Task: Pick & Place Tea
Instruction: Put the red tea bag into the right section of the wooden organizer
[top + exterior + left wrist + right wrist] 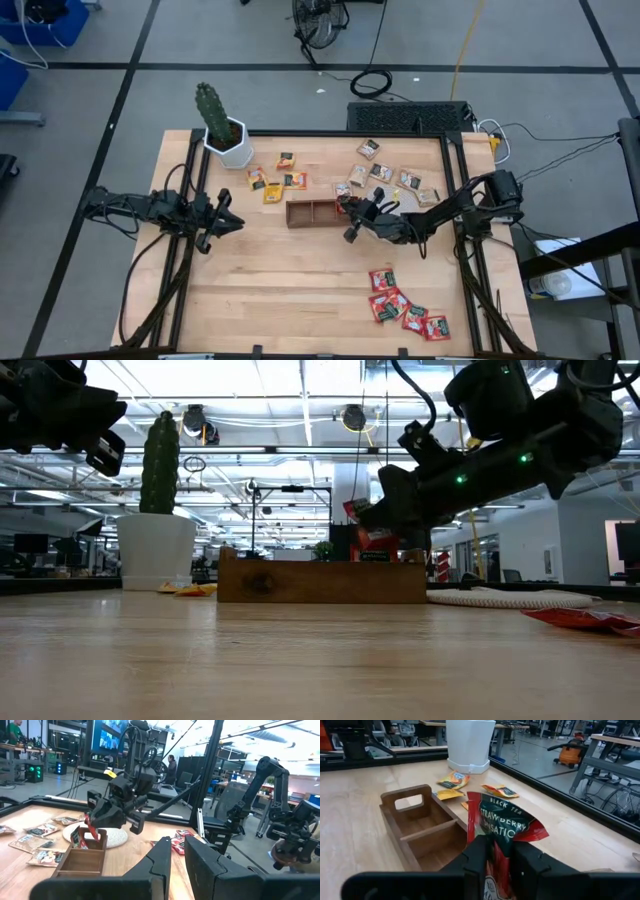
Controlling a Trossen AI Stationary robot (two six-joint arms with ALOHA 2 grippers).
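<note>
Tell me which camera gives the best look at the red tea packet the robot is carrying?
The right wrist view: the red tea packet fills the picture between the right gripper fingers, label readable, above the wooden tray. The left wrist view shows it small and edge-on, the low view only a red scrap, and the high view hardly shows it.

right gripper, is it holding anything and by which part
The right gripper pinches a red tea sachet by its middle, over the wooden tray.
</note>
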